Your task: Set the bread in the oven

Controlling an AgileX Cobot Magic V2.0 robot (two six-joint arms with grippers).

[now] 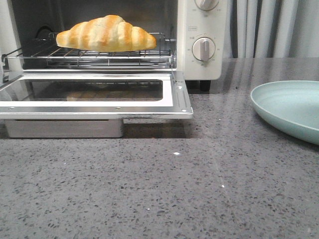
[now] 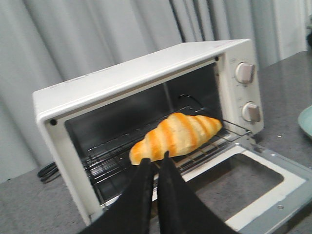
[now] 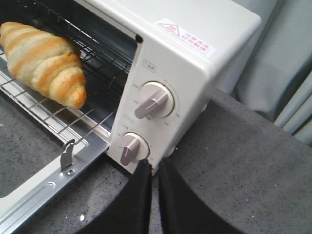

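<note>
The front camera is sitting low over the tabletop (image 1: 164, 194), looking straight ahead at the open oven (image 1: 199, 40) close by. The left wrist camera is looking from higher up, farther back, into the oven's cavity. The right wrist camera is hovering very near the dial panel (image 3: 153, 122). All three are sharing the bread (image 1: 105, 34) on the wire rack (image 1: 99, 57).

The oven (image 3: 195, 63) carries a white sticker (image 3: 185, 35) with red print on its top, too small to read. Small marks ring its two dials (image 3: 155, 100), also unreadable.
</note>
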